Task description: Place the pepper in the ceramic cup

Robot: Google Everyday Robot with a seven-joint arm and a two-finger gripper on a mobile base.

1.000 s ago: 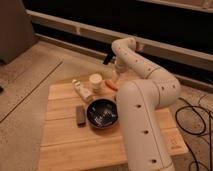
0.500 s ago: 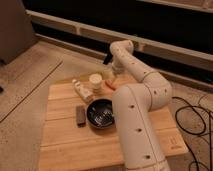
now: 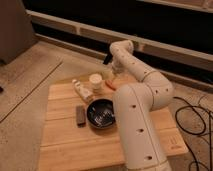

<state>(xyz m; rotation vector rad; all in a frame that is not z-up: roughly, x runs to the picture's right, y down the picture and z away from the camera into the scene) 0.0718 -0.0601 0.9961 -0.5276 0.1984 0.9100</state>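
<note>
The orange-red pepper lies on the wooden table, just right of the cream-white ceramic cup. The cup stands upright at the back of the table. My gripper hangs at the end of the white arm, just above and behind the pepper and to the right of the cup. The arm's wrist hides part of the gripper.
A wide dark glossy bowl sits mid-table in front of the cup. A dark brownish-grey block lies left of it. A small white bottle lies left of the cup. The big white arm covers the table's right side. Cables lie on the floor.
The arm's upper end has shifted slightly left and down toward the pepper. The pepper, cup, bowl and block have not moved.
</note>
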